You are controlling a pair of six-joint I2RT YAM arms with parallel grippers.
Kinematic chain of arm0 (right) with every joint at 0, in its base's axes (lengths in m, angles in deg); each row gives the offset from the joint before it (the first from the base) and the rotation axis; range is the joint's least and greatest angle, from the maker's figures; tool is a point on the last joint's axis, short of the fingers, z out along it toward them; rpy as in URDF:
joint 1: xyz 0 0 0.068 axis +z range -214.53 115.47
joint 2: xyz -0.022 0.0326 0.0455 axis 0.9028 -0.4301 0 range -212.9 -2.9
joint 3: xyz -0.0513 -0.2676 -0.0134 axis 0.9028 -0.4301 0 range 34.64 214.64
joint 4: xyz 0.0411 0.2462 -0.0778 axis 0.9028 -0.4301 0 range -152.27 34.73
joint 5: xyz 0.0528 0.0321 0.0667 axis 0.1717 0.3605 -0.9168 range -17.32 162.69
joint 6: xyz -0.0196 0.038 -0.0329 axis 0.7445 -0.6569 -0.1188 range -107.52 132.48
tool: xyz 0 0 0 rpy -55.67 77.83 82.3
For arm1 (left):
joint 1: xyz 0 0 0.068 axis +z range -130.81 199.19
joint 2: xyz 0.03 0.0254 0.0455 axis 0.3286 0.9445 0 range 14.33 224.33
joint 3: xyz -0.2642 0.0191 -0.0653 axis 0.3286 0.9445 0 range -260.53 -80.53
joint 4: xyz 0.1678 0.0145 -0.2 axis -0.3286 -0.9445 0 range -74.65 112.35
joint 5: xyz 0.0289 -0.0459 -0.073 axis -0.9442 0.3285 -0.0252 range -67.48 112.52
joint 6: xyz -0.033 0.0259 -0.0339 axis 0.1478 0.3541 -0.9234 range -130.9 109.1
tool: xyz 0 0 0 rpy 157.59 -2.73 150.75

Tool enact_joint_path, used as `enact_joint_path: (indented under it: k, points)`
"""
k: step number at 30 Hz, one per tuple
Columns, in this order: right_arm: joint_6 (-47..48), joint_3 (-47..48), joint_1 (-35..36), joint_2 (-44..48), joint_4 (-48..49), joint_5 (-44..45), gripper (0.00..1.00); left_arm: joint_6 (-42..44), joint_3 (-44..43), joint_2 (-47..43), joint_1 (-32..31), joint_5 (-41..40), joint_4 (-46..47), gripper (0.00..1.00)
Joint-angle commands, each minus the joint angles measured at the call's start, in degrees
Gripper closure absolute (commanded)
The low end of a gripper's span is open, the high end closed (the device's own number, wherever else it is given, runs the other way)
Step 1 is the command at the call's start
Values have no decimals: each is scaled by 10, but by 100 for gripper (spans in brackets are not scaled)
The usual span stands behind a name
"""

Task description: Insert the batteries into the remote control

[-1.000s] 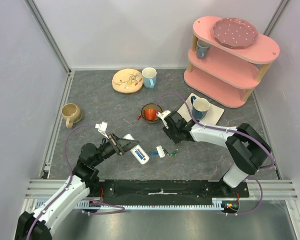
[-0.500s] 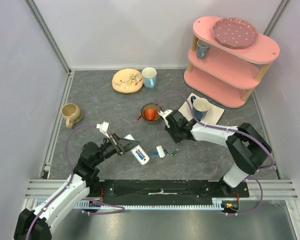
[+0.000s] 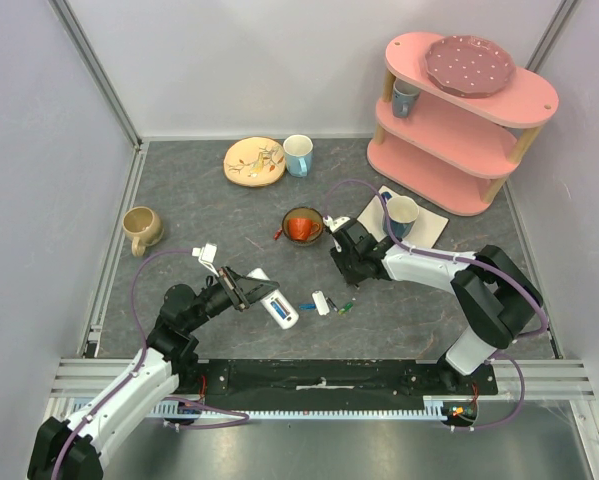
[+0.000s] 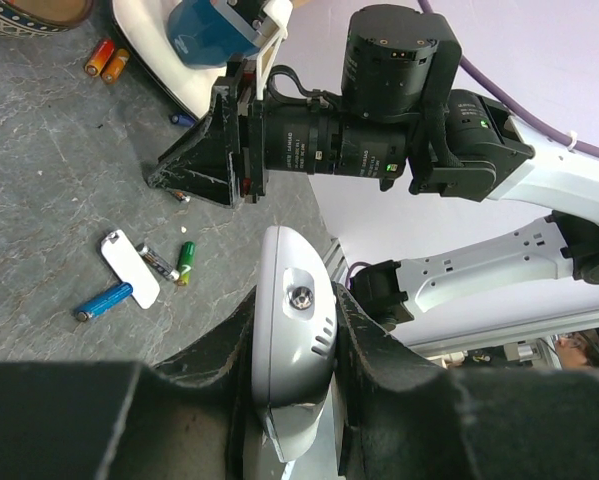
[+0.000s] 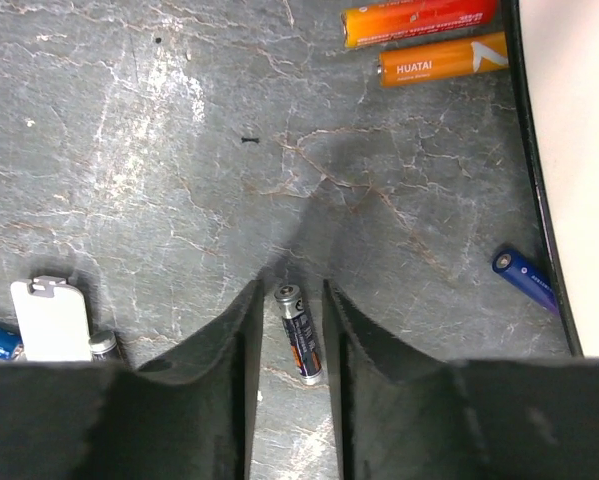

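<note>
My left gripper point(image 3: 247, 290) is shut on the white remote control point(image 3: 275, 306) and holds it tilted above the table; in the left wrist view the remote point(image 4: 291, 380) is clamped between both fingers. My right gripper point(image 3: 343, 268) is low over the table, its jaws narrowly open on either side of a dark battery point(image 5: 301, 346) that lies flat, with gaps both sides. A blue battery point(image 3: 306, 306), a green battery point(image 3: 346, 307) and the small white cover point(image 3: 321, 302) lie between the arms. Another blue battery point(image 5: 524, 278) lies by the white mat.
Two orange batteries point(image 5: 429, 40) lie ahead of the right gripper. A bowl point(image 3: 301, 226) holding something red, a blue mug point(image 3: 400, 214) on a white mat, a plate point(image 3: 254, 161), a mug point(image 3: 298, 154), a tan mug point(image 3: 140, 228) and a pink shelf point(image 3: 459, 120) stand around.
My right gripper has turned slightly in place. My left gripper and the remote have stayed still.
</note>
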State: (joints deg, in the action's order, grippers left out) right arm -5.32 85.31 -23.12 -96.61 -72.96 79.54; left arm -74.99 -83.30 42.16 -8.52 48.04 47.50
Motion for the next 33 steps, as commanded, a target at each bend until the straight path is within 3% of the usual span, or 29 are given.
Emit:
enact_joint_path:
  k: [1,9,24,27,30,33]
  points:
    - [-14,-1,-2,8,6,-11,59,7,13,-1,3,-6,38,98]
    - [1,-2,-2,16,-20,-18,61,6,17,1,2,-7,43,98]
    - [3,-21,-1,15,-30,-22,76,5,20,2,3,-6,46,98]
    - [-3,-22,-1,13,-30,-19,84,5,20,3,3,-6,46,98]
    - [-18,-20,-4,7,-30,-20,100,5,20,5,3,-5,47,98]
    - [-36,-21,-5,7,-23,-31,100,5,20,7,3,-4,48,98]
